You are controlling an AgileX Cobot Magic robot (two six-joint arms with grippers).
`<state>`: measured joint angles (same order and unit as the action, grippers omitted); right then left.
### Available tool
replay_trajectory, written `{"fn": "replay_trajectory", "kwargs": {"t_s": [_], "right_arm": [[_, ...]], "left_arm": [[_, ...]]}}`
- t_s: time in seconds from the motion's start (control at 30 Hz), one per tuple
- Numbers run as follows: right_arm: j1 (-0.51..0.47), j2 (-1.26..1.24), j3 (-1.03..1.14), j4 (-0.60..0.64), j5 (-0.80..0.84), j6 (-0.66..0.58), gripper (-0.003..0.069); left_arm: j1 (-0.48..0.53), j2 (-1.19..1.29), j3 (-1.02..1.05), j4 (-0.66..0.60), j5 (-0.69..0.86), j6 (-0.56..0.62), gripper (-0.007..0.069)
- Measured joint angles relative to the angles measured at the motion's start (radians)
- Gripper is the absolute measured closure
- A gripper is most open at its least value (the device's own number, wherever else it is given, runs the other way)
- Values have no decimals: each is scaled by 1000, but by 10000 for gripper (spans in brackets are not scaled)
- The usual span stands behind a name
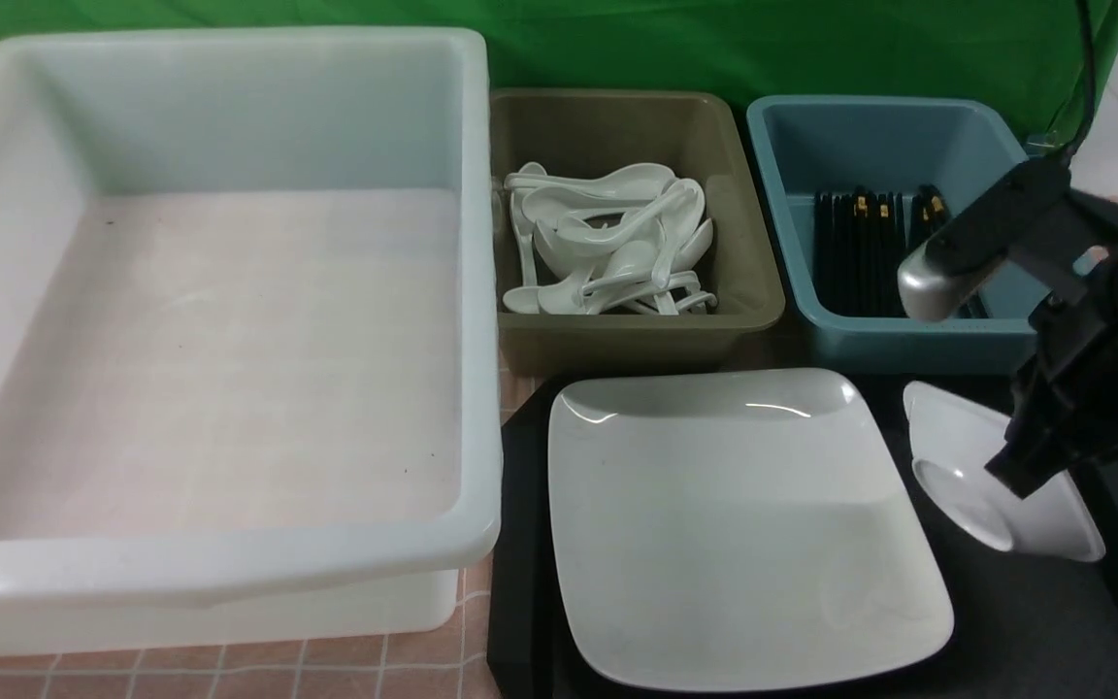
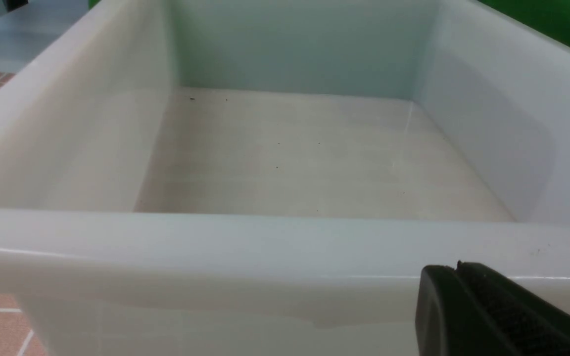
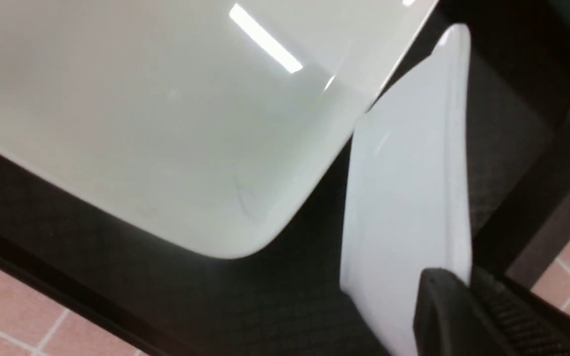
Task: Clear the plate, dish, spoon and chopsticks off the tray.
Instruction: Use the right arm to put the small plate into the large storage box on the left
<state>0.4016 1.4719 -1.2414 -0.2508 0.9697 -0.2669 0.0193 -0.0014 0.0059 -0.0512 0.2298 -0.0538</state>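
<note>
The large white plate (image 1: 734,524) lies flat on the black tray (image 1: 1035,621). To its right, the small white dish (image 1: 967,466) is tipped up on edge over the tray floor. My right gripper (image 1: 1015,476) is shut on the dish's rim. In the right wrist view its fingers (image 3: 443,306) pinch that rim of the dish (image 3: 403,198), beside the plate's corner (image 3: 166,123). My left gripper (image 2: 455,269) is shut and empty, just outside the near wall of a big white tub (image 2: 265,242). No spoon or chopsticks show on the tray.
The big white tub (image 1: 229,573) fills the left side. Behind the tray stand an olive tub (image 1: 617,335) with several white spoons (image 1: 608,238) and a blue tub (image 1: 908,345) with several black chopsticks (image 1: 860,252). A green cloth hangs at the back.
</note>
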Motion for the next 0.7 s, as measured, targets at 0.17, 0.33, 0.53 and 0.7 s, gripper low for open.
{"fn": "replay_trajectory", "kwargs": {"t_s": [0.17,0.33,0.53,0.7], "right_arm": [[0,-28,-53,4,40,-1,577],[0,-44,-172,60,92,-23,580],[79,-40,-425,175,84,-84,580],[238,44,-573,275,-23,-175,580]], "left_arm": [[0,0,0,0,0,1,620],[0,0,0,0,0,1,620],[0,0,0,0,0,1,620],[0,0,0,0,0,1,620]]}}
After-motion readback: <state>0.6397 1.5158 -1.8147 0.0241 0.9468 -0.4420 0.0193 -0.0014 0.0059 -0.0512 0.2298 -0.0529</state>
